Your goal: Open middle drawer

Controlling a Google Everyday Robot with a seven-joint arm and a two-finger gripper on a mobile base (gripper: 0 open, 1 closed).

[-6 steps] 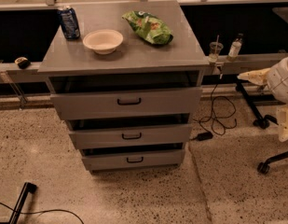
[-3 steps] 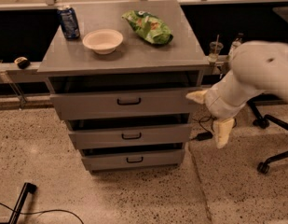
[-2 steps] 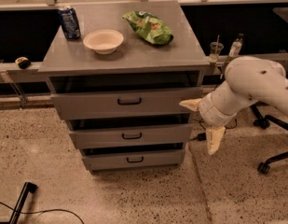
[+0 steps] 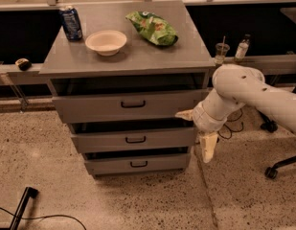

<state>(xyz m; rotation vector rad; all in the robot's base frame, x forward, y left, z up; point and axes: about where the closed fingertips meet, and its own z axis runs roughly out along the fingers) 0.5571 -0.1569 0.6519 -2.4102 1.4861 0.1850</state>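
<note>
gripper [image 4: 194, 134]: fingers spread | beside middle drawer [image 4: 104, 142] (right end) | can [image 4: 71, 22] label unreadable

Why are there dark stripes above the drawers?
In the camera view, those stripes are shadowed gaps: the cabinet top shades the one beneath it, and another sits above the middle drawer. The pale gripper, open by that drawer's right end, catches the light.

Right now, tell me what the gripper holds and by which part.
Nothing. The gripper, open, hangs right of the middle drawer, clear of its handle.
</note>
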